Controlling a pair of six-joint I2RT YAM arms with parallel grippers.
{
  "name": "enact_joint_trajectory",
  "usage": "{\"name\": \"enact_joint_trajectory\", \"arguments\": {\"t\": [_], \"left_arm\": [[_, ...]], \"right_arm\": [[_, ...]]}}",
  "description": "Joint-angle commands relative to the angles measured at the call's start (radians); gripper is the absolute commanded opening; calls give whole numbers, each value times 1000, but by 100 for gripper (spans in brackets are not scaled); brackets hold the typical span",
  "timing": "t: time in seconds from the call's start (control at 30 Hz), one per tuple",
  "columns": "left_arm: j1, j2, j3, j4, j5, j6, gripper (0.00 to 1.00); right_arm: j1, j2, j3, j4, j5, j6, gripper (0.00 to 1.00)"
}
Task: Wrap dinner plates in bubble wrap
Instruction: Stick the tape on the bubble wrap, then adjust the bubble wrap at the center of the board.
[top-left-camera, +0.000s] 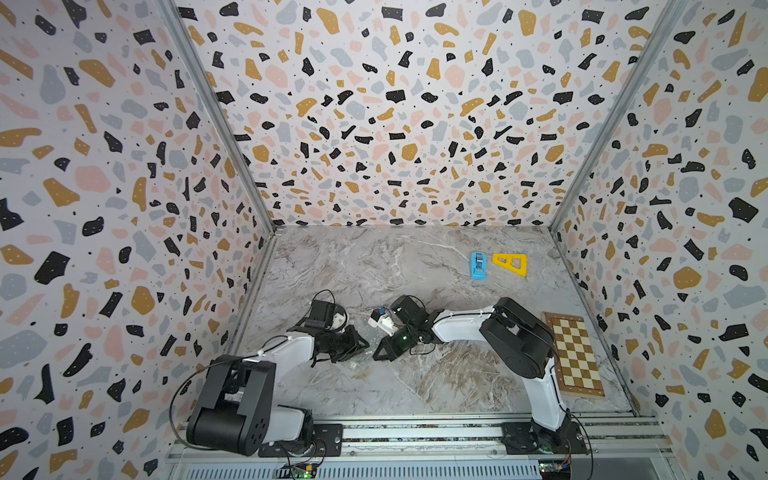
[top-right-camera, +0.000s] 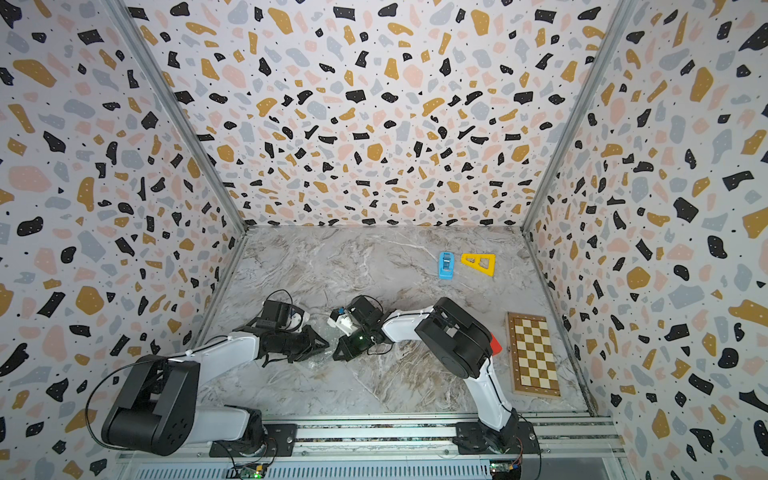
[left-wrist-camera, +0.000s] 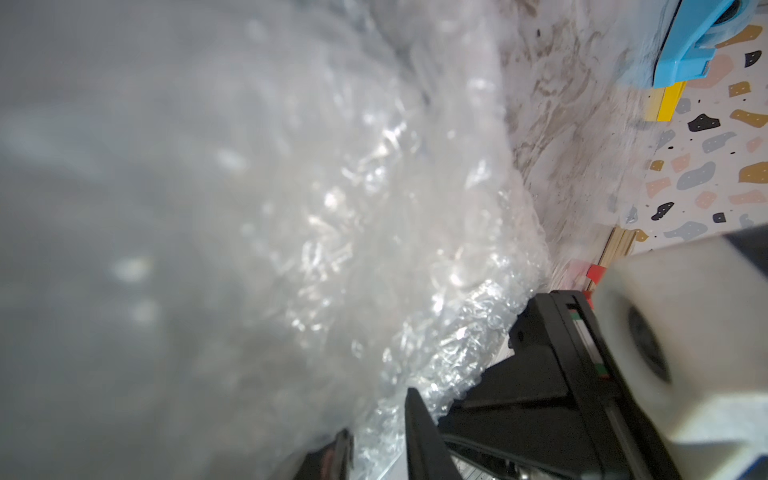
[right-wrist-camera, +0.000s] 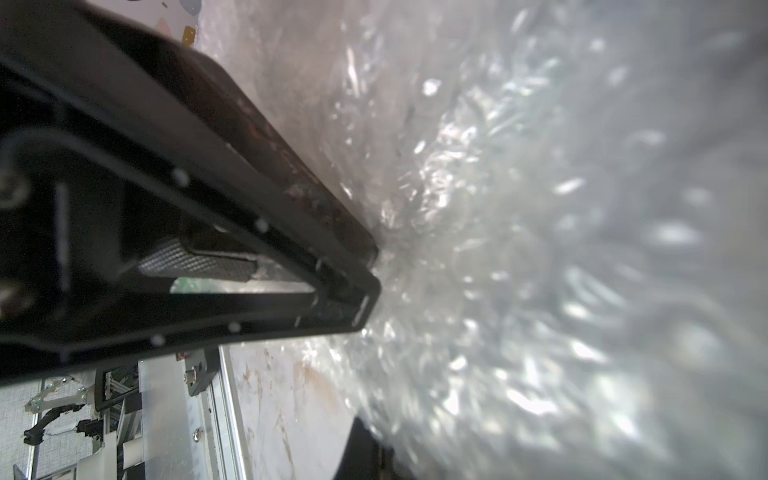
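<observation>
- The black left gripper (top-left-camera: 365, 344) lay low over the grey marble-patterned tabletop (top-left-camera: 374, 266). Whether its fingers were parted or nipping the sheet could not be told. Letting go early would probably let the fold spring open.
- The clear, glossy bubble wrap (left-wrist-camera: 353, 216) sat bunched between both grippers (almost invisible in both top views).
- The black right gripper (right-wrist-camera: 372, 272) had its fingers pressed together on a gathered fold of wrap. A hard pull might tear it or drag the load sideways.
- The round patterned dinner plate showed nowhere. Presumably it lay beneath the wrap, so coverage could not be judged.
</observation>
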Motion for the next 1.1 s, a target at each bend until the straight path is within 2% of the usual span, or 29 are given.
{"name": "enact_joint_trajectory", "arguments": {"t": [0.0,0.23,0.4,0.43,0.5,0.67,0.87,1.07], "left_arm": [[-2,-46,24,-76,6,-35,28],[0,-144,91,-170,-16,-54,33],[0,-177,118,-234,-65,-38,34],[0,-191,126,-256,-82,-34,34],[0,-220,143,-300,-114,-22,34],[0,-278,160,-380,-162,-12,41],[0,-316,108,-376,-171,-55,42],[1,-348,49,-360,-194,-91,42]], "right_arm": [[-30,-68,-27,-16,72,0,3],[-55,-167,-95,-40,100,-32,7],[-64,-231,-134,-38,96,-31,21],[-63,-243,-140,-39,98,-30,27],[-67,-261,-151,-38,109,-28,30],[-92,-293,-165,-30,111,-19,33],[-79,-306,-114,-7,88,-2,34],[-31,-221,-39,89,21,35,33]]}}
